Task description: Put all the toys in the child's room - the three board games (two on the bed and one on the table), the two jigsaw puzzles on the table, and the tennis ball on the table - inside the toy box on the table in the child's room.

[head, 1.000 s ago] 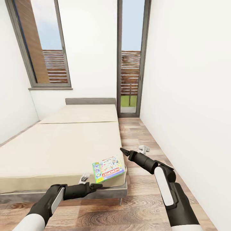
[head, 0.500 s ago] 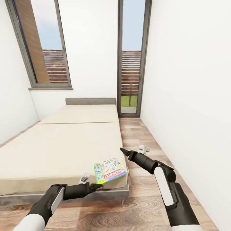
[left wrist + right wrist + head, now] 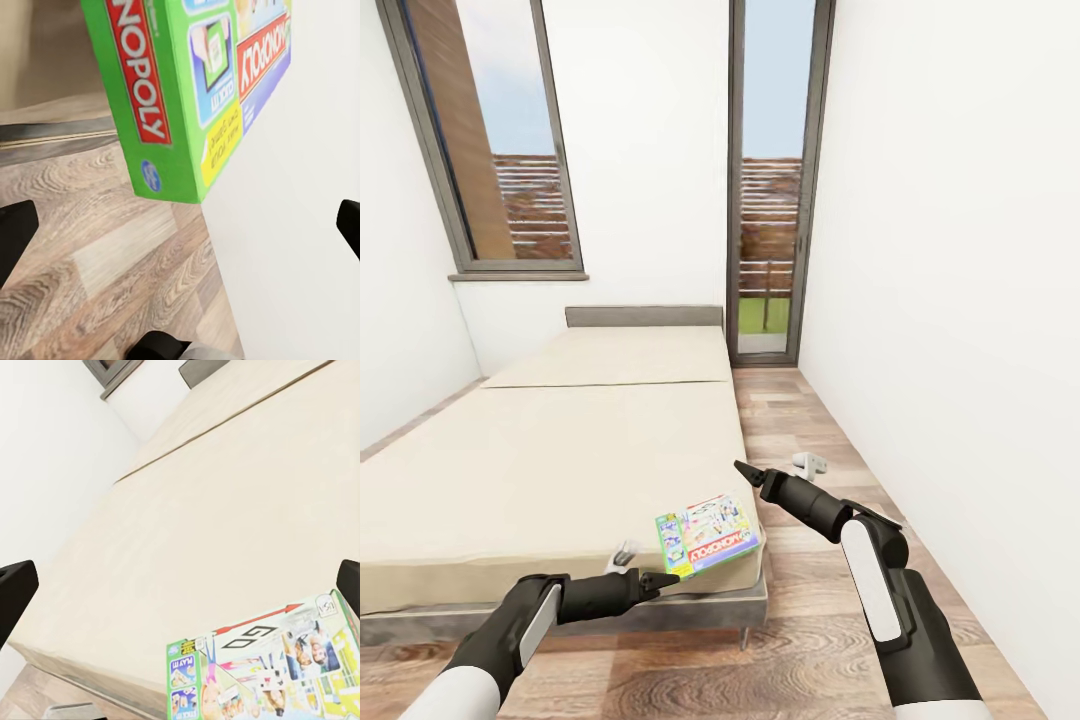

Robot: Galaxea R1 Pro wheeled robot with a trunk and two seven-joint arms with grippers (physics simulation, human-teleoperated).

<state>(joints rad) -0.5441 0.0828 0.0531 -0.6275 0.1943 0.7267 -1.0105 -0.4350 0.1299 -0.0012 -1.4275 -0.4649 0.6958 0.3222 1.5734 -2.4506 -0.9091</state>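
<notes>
Nearest, the left gripper (image 3: 660,581) on its black-and-white arm sits just off the near corner of the low wide bed with beige mattress cover and grey frame (image 3: 550,470). In the left wrist view its dark fingertips (image 3: 15,229) stand wide apart with nothing between them. The tip points at the near corner of the flat green-white Monopoly board game box with red banner (image 3: 709,533), very close; contact cannot be told.

The Monopoly board game box lies on the bed's near right corner and appears to overhang the mattress edge: the left wrist view shows its green side (image 3: 161,105) out above the wood-plank floor (image 3: 90,262).

Right gripper (image 3: 741,467) hovers just beyond the box, off the bed's right edge over the floor. The right wrist view looks down on the box (image 3: 262,667) with the black fingertips (image 3: 16,585) spread wide, empty.

The small white object (image 3: 810,462) by the right gripper is part of the right arm, mounted at its wrist.

Farther back: grey headboard (image 3: 643,316), tall dark-framed windows (image 3: 765,180), white walls.

Risks, my judgement:
- box overhanging, so any nudge from the left tip could tip it off the bed onto the floor
- flat box lying face-up gives little grip; closing on one corner only could let it pivot and slip
- both arms converging on one corner could collide
</notes>
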